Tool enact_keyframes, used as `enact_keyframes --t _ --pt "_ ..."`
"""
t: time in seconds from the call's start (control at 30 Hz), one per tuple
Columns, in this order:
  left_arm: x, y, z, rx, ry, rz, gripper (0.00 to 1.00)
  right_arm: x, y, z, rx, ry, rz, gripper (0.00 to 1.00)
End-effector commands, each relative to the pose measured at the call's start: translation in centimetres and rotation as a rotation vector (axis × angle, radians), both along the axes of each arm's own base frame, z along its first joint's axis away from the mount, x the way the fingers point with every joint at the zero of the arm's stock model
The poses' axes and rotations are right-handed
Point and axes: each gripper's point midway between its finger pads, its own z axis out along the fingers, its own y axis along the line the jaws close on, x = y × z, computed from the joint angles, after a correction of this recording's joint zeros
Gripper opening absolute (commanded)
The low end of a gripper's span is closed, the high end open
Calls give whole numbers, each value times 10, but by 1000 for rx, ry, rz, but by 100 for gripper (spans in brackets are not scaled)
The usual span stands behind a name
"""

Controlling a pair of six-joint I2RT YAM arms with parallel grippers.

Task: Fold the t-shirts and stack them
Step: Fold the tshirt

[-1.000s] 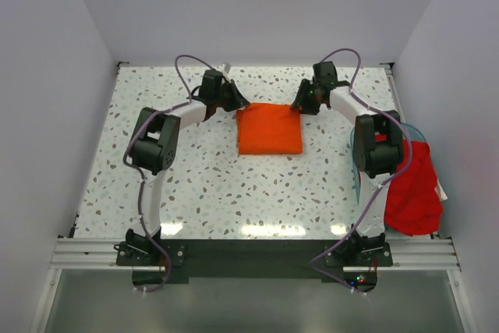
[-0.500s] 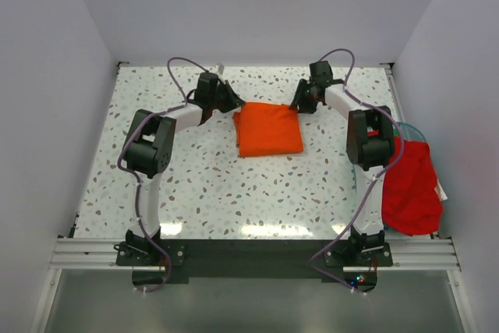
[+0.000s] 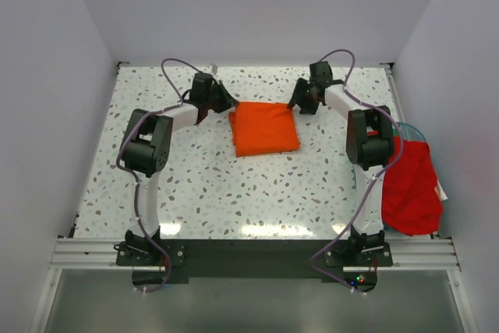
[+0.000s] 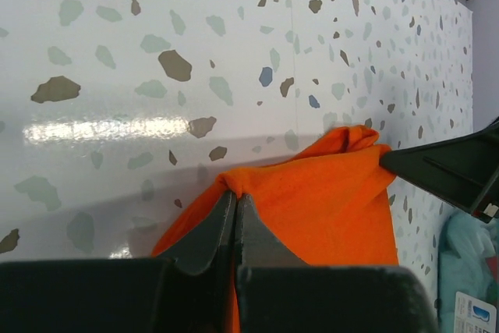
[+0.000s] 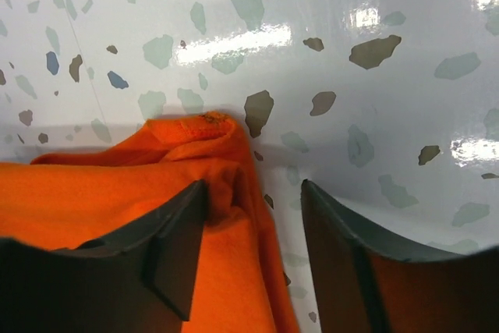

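Item one: the orange t-shirt (image 3: 265,129) lies folded into a rough square on the table (image 3: 234,193). It sits about midway between the left and right edges and closer to the far edge than the near one.

Item two: your left gripper (image 4: 235,202) is at the shirt's far left corner. Its fingers are pressed together, with a small pinch of orange cloth caught between the tips.

Item three: your right gripper (image 5: 253,185) is at the far right corner. Its fingers stand apart, one over the orange cloth and the other over bare tabletop just beside it.

Item four: the red t-shirt (image 3: 412,181) is unfolded, draped over the bin (image 3: 355,177) at the right edge.
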Motion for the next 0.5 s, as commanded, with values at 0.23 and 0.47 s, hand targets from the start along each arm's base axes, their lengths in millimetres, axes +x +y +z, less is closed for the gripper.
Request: enact_keyframes --t 0.23,0.47 --pt "11 28 -17 48 19 56 0 -3 -15 62 -20 -137 -36 65" --pt "19 35 -13 42 15 69 0 -51 3 74 -58 -163 15 59"
